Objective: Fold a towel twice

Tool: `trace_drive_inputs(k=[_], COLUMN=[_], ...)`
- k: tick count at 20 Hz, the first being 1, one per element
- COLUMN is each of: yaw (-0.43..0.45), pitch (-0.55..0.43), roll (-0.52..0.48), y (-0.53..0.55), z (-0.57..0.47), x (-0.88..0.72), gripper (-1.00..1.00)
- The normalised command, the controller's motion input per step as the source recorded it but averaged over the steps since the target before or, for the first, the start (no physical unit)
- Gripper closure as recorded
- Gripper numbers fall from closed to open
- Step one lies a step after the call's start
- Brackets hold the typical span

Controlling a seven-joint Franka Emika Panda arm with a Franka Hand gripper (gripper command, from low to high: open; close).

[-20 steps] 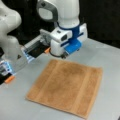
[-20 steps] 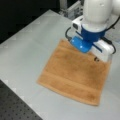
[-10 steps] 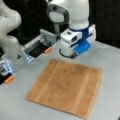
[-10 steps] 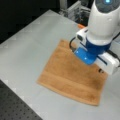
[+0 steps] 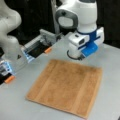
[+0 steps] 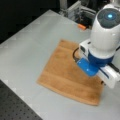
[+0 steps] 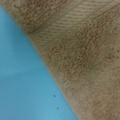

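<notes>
The orange-brown terry cloth towel [image 5: 66, 87] lies spread flat and unfolded on the grey table [image 5: 17, 107], seen in both front views, with paler woven stripe bands running near two opposite edges. In a front view the towel [image 6: 67, 75] sits at the centre of the table [image 6: 27, 55], one corner pointing to 12 o'clock. The wrist view shows the fuzzy towel [image 7: 85, 57] close up with a ribbed stripe band at 1 o'clock and the table surface, tinted blue, at 8 o'clock.

The white and blue gripper [image 5: 79, 57] hangs just above the towel's far edge, at 12 o'clock of the cloth; in a front view the gripper [image 6: 87, 71] hovers over the towel's 3 o'clock side. Whether the jaws are apart or together cannot be told, as the gripper body hides them.

At 10 o'clock of the towel stands a second white robot arm [image 5: 10, 35], with a grey metal fixture [image 5: 41, 43] beside it and a small orange piece [image 5: 48, 50] at its end. No readable writing shows.
</notes>
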Motion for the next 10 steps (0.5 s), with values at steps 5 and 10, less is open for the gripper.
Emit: trace_drive_inputs(k=[5, 10], yaw=[-0.064, -0.144], pitch=[0.125, 0.143], roll=[-0.287, -0.366], y=[0.38, 0.29], z=[-0.01, 0.00], x=[0.43, 0.42], gripper=[-1.00, -1.00])
